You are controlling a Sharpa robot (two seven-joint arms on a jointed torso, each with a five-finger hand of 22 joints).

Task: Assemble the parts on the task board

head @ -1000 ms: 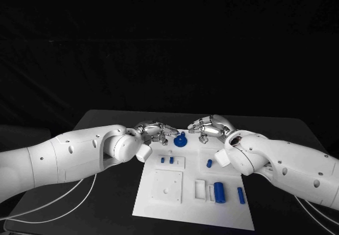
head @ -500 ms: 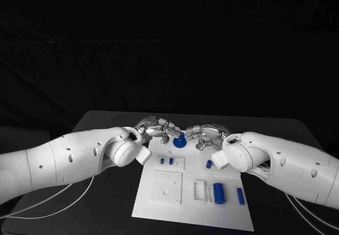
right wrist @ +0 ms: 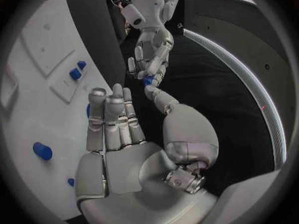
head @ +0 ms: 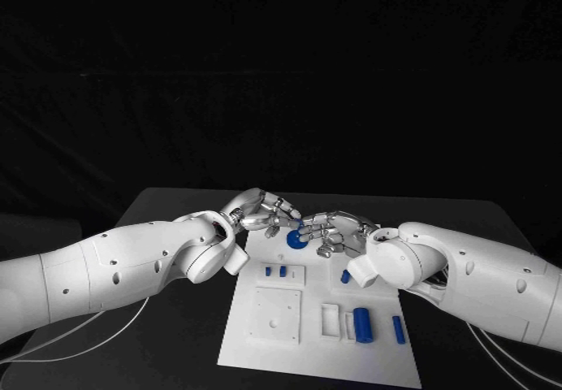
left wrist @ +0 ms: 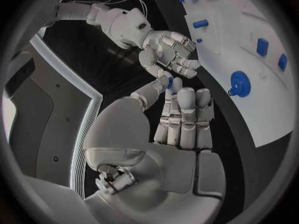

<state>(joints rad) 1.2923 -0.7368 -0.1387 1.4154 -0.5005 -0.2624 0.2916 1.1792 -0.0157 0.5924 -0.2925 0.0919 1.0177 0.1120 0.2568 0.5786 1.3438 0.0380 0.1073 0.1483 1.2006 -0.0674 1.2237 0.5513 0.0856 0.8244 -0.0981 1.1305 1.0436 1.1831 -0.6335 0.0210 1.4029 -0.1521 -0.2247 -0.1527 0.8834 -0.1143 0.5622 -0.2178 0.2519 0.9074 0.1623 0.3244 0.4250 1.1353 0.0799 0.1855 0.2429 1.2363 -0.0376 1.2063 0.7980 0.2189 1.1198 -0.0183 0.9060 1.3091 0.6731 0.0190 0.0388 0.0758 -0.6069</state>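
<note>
At the left of the head view, my left arm reaches in over the bench; its left hand hangs above the far end of the task board, long fingers straight and side by side, thumb reaching toward the other hand. Between the two hands a small blue piece shows at the thumb tips; I cannot tell which hand has it, or whether either is clamped on it.

Just to the near side of that gap sits the round blue part, a flat disc with a small knob, resting on the board's far end. It lies between the hands, toward me from the left hand's fingertips and well below the right hand's; I judge the right hand the nearer, though it does not touch. The disc has no long axis to line up with, so I judge any approach is set by the knob alone.

To the right, the right hand leans in from its arm, fingers partly curled in the head view.

Nearer me on the board, left to right: a white square plate; two short blue pegs standing side by side; a small blue block; a blue cylinder; and a thin blue bar. The last two lie flat, long axes running near to far, well apart from both hands; I judge them not yet assembled.
</note>
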